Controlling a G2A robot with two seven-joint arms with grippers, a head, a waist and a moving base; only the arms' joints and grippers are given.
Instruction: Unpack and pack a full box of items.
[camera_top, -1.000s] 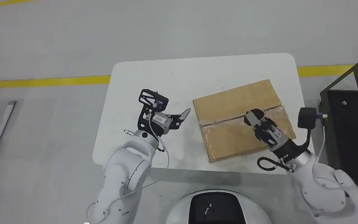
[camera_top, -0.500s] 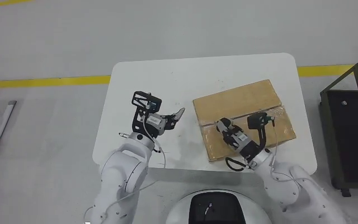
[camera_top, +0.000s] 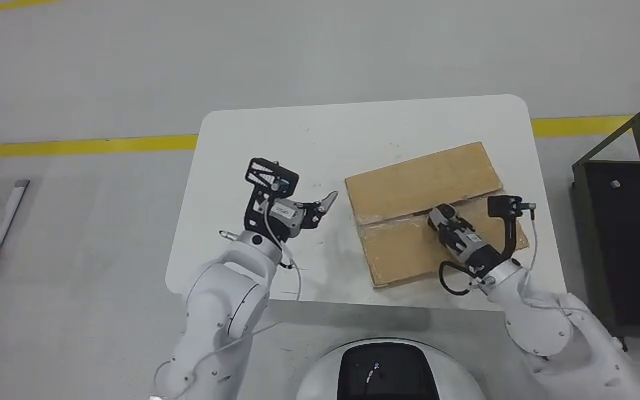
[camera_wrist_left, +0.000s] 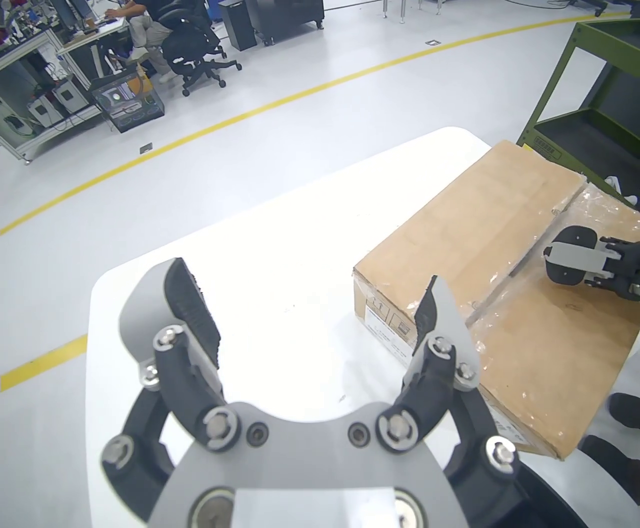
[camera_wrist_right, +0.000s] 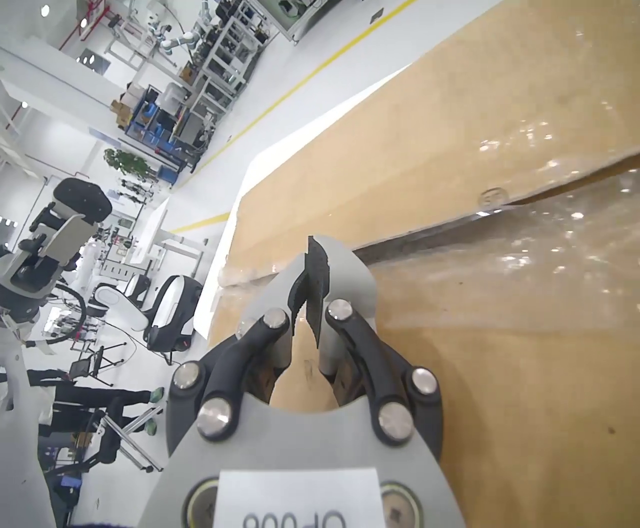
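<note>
A closed cardboard box (camera_top: 425, 185) lies on the right half of the white table (camera_top: 280, 140), with clear tape along the seam (camera_top: 400, 217) between its two top flaps. My right gripper (camera_top: 437, 215) is shut and empty, its tips resting low over the near flap just beside the seam. In the right wrist view the shut gripper (camera_wrist_right: 312, 270) points at the seam (camera_wrist_right: 500, 220), which gapes slightly. My left gripper (camera_top: 322, 208) hovers open over bare table, a short way off the box's left edge; its own view shows the gripper (camera_wrist_left: 312, 295) apart from the box (camera_wrist_left: 480, 240).
A dark green cart (camera_top: 610, 200) stands on the floor off the table's right side, close to the box's corner. A yellow line (camera_top: 100, 145) crosses the floor behind the table. Bare tabletop lies left of and behind the box.
My right gripper swung left along the box's near flap, then came back right to the seam. The left gripper shifted slightly and stays open. The box has not moved.
</note>
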